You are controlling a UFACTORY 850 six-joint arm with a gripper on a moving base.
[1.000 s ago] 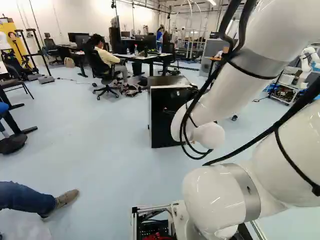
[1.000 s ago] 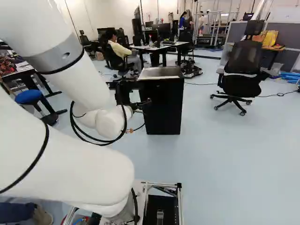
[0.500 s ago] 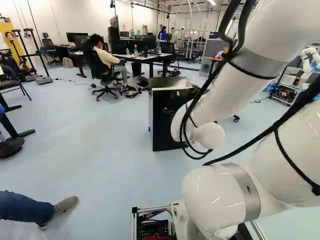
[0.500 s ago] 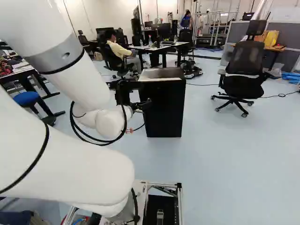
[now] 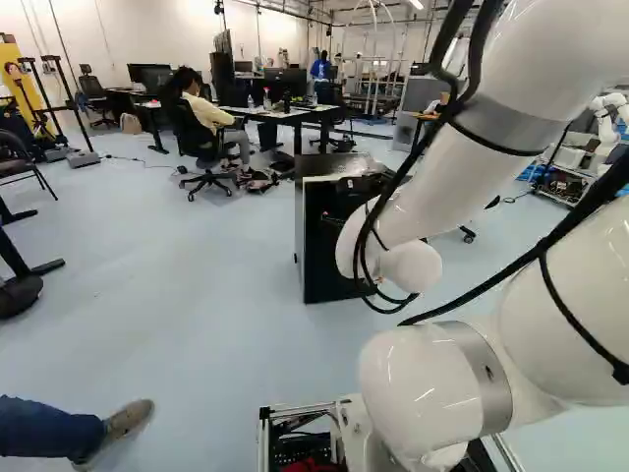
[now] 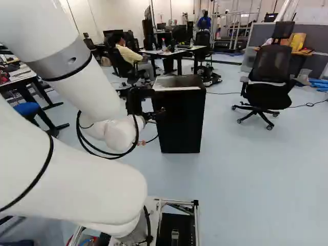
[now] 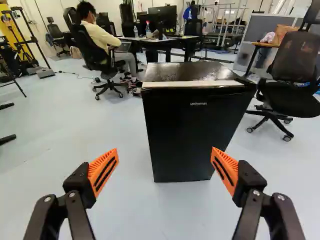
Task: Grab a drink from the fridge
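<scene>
1. Standing ahead of the black gripper (image 6: 162, 114), a boxy black fridge (image 6: 182, 120) is part-hidden by the white arm (image 5: 447, 192) in the left base view.
2. In the wrist view, orange-padded fingers (image 7: 103, 172) are shown spread, released.

Arm (image 5: 442, 172) partly hides apparent fridge (image 5: 322, 258).

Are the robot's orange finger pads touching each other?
No, the orange pads stand wide apart, with the black fridge ahead of them.
</scene>
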